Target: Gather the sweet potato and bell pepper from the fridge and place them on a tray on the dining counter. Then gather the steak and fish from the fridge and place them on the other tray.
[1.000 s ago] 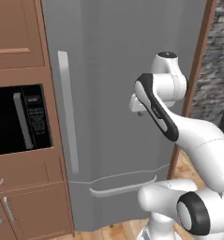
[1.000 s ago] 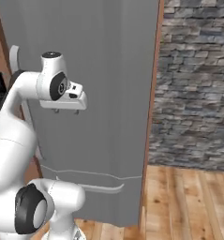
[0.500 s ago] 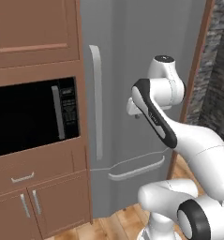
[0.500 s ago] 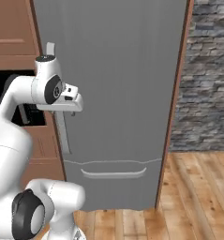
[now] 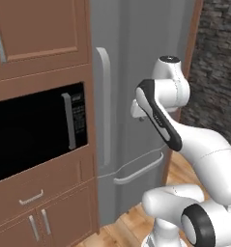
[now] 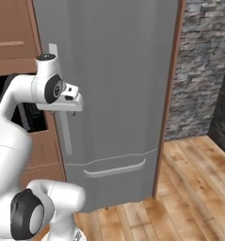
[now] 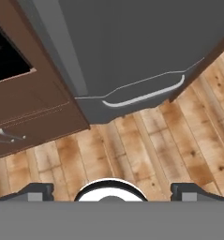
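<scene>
The grey fridge (image 5: 136,53) (image 6: 118,70) (image 7: 132,42) stands shut, so the sweet potato, bell pepper, steak and fish are hidden behind its door. The trays and the dining counter are out of view. My gripper (image 5: 137,113) (image 6: 63,112) (image 7: 112,192) hangs open and empty in front of the fridge door, pointing down at the floor, a little way off the tall door handle (image 5: 105,111) (image 6: 63,134). Its two fingertips (image 7: 36,191) stand wide apart.
A black microwave (image 5: 35,130) (image 7: 3,56) sits in brown wood cabinets (image 5: 39,29) (image 6: 12,42) left of the fridge. The freezer drawer handle (image 5: 138,169) (image 6: 115,169) (image 7: 144,96) runs below. A stone wall (image 6: 203,70) stands to the right, over wood floor (image 6: 189,188).
The whole scene has slid rightward in both base views, so the base has moved; more of the microwave and cabinets has come into view. The arm keeps its pose, gripper still open.
</scene>
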Motion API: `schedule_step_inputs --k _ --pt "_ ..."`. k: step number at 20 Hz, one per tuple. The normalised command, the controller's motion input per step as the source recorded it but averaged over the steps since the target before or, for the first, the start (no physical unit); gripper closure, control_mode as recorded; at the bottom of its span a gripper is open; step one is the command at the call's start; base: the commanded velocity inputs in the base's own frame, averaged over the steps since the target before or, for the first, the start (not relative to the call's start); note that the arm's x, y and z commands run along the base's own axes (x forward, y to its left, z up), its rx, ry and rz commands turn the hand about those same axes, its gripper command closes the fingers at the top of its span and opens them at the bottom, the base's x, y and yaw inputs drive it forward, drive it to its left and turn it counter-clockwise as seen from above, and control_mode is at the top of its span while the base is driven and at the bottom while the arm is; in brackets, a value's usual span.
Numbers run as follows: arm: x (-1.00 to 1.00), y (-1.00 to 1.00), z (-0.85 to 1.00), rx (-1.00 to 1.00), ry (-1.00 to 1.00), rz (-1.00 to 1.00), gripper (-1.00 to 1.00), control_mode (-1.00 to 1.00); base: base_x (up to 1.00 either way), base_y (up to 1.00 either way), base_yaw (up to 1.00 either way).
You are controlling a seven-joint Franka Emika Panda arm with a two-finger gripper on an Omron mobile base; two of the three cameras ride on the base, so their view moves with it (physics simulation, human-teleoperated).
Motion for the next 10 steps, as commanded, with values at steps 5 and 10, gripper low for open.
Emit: schedule_step_inputs --k 5,10 --pt "0.00 0.00 0.00 0.00 0.00 0.00 -1.00 1.00 0.38 0.60 -0.31" --pt "0.00 0.00 0.00 0.00 0.00 0.00 -1.00 1.00 0.17 0.44 -0.21"
